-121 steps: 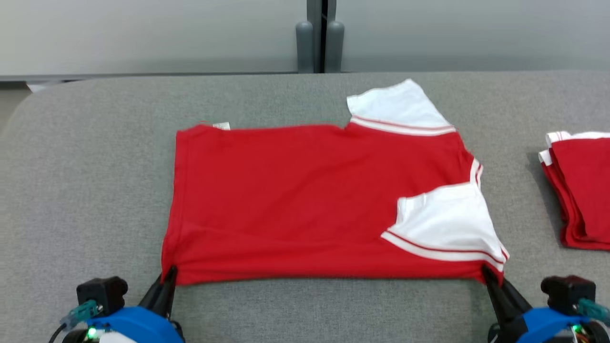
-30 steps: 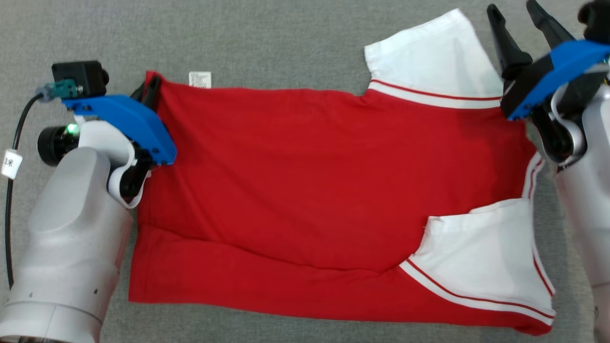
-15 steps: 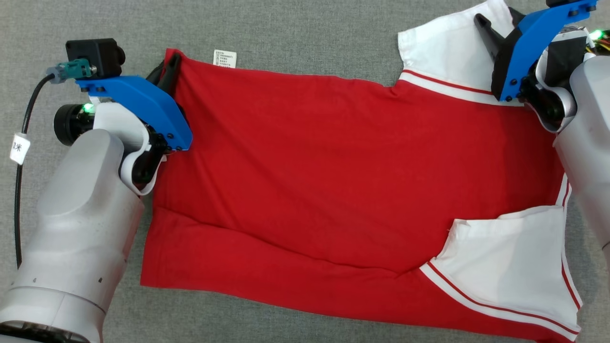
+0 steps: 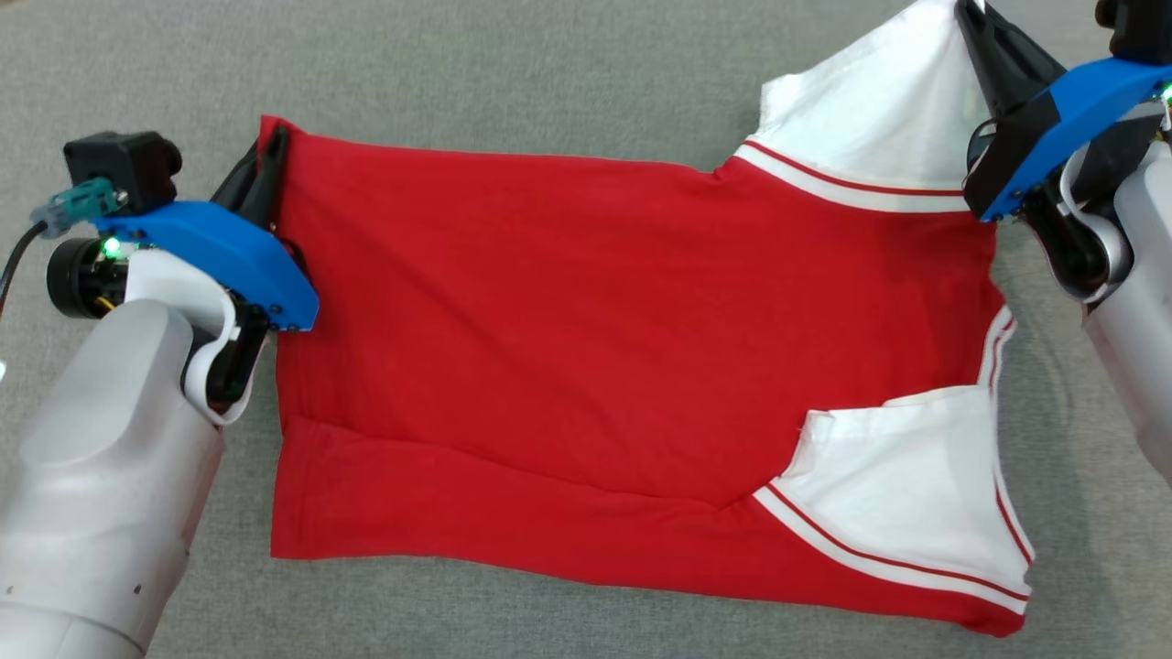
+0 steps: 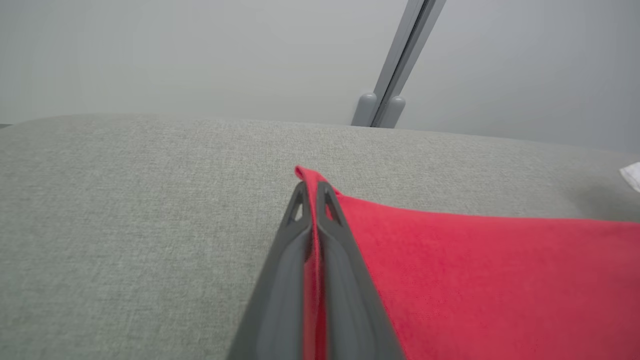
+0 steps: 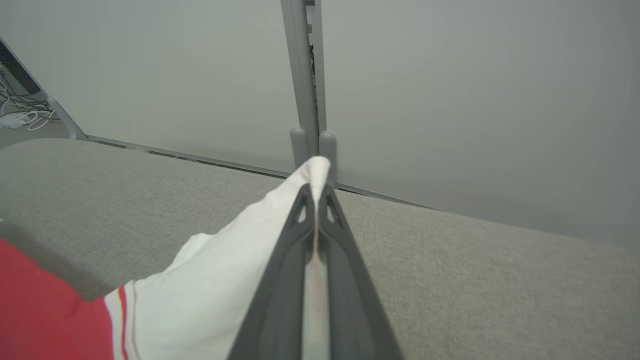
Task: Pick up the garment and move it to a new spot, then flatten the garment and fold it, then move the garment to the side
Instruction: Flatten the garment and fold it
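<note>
Garment lay flat on the grey surface; the right gripper, wide apart a second earlier, had just snapped shut on the far white sleeve, the left gripper stayed clamped on the red corner, so both far corners looked ready for the fold

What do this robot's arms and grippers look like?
The left gripper and right gripper each have two dark fingers with triangular cut-outs near the tips, on blue brackets and pale grey forearms. Left wrist: black camera block, teal plug, black cable, green light.
</note>
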You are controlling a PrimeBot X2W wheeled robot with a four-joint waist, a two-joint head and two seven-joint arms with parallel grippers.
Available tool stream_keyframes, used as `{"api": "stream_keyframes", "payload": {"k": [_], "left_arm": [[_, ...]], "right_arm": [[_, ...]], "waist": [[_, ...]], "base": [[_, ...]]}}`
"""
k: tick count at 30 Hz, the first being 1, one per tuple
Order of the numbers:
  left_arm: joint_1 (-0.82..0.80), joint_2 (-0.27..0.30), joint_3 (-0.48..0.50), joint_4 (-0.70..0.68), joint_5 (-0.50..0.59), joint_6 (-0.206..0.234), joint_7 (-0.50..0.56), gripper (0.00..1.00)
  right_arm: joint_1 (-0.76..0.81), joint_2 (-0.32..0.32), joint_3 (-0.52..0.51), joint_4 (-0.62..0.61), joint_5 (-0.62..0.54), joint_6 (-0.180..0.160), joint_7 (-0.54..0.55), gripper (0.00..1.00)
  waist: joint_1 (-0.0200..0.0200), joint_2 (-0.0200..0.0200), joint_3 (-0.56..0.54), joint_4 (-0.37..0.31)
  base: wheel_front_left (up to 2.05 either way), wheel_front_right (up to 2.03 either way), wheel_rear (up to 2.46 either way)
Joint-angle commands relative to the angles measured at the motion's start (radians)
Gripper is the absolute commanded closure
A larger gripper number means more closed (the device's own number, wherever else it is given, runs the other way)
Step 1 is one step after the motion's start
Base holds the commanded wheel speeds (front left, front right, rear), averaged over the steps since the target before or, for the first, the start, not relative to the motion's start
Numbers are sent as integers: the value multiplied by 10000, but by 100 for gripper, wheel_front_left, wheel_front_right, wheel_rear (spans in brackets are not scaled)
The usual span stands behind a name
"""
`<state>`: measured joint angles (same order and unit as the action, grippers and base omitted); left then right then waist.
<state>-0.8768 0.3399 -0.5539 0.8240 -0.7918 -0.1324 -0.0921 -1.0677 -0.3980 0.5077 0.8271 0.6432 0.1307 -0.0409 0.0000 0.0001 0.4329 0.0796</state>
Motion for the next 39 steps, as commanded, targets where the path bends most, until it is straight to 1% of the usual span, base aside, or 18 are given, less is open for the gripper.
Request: {"api": "stream_keyframes", "payload": {"k": [1, 4, 8, 12, 17, 22, 26, 28, 29, 30, 31, 32, 33, 36, 39], "left_arm": [[223, 163, -11, -150, -46, 34, -82, 100], [669, 339, -54, -450, -109, 34, -179, 100], [1468, 590, 19, -925, -209, 119, -455, 100], [2499, 894, 147, -1478, -335, 398, -726, 100], [3588, 1122, 264, -2325, -467, 791, -957, 100], [4474, 1419, 419, -3200, -601, 1151, -1097, 100], [5198, 1684, 572, -3873, -707, 1433, -1206, 100], [5504, 1767, 653, -4145, -828, 1541, -1189, 100], [5840, 1836, 691, -4356, -911, 1648, -1133, 100], [5986, 1865, 695, -4445, -976, 1670, -1073, 100], [6129, 1862, 694, -4496, -1039, 1692, -1052, 96], [6250, 1863, 674, -4578, -1052, 1699, -1030, 72], [6365, 1865, 635, -4642, -1071, 1742, -1012, 0], [6765, 1864, 637, -4833, -1086, 1913, -1107, 0], [7150, 1917, 753, -5147, -871, 2227, -1373, 0]], "right_arm": [[301, -158, 76, -236, 149, 1, -190, 100], [846, -320, 249, -894, 450, 1, -544, 100], [2056, -679, 405, -1897, 640, 1, -927, 100], [3423, -850, 502, -2911, 462, 1, -1109, 100], [5374, -874, 0, -4108, 348, 1, -1182, 100], [7317, -513, -966, -5189, 28, 1, -1130, 100], [8718, -151, -1835, -6097, -641, 1, -821, 100], [9337, 107, -2204, -6528, -1039, 1, -576, 100], [9922, 410, -2558, -6859, -1303, 1, -301, 100], [10178, 565, -2729, -7010, -1400, 1, -192, 100], [10421, 737, -2884, -7111, -1475, 1, -48, 87], [10636, 882, -3005, -7216, -1543, 1, 64, 57], [10791, 1028, -3096, -7353, -1604, 1, 95, 0], [11271, 1416, -3325, -7686, -1712, 1, 190, 0], [11630, 1704, -3546, -8156, -1953, 1, 106, 0]], "waist": [[0, -1, -361, -275], [0, -1, -654, -391], [0, -1, -958, -546], [0, -1, -1168, -788], [0, -1, -1257, -878], [0, -1, -1388, -970], [0, -1, -1479, -1075], [0, -1, -1493, -1118], [0, -1, -1548, -1153], [0, -1, -1573, -1162], [0, -1, -1606, -1170], [0, -1, -1641, -1175], [0, -1, -1680, -1181], [0, -1, -1823, -1194], [0, -1, -1989, -1220]], "base": [[0, 0, 0], [0, 0, 0], [0, 0, 0], [0, 0, 0], [0, 0, 0], [0, 0, 0], [0, 0, 0], [0, 0, 0], [0, 0, 0], [0, 0, 0], [0, 0, 0], [0, 0, 0], [0, 0, 0], [0, 0, 0], [0, 0, 0]]}}
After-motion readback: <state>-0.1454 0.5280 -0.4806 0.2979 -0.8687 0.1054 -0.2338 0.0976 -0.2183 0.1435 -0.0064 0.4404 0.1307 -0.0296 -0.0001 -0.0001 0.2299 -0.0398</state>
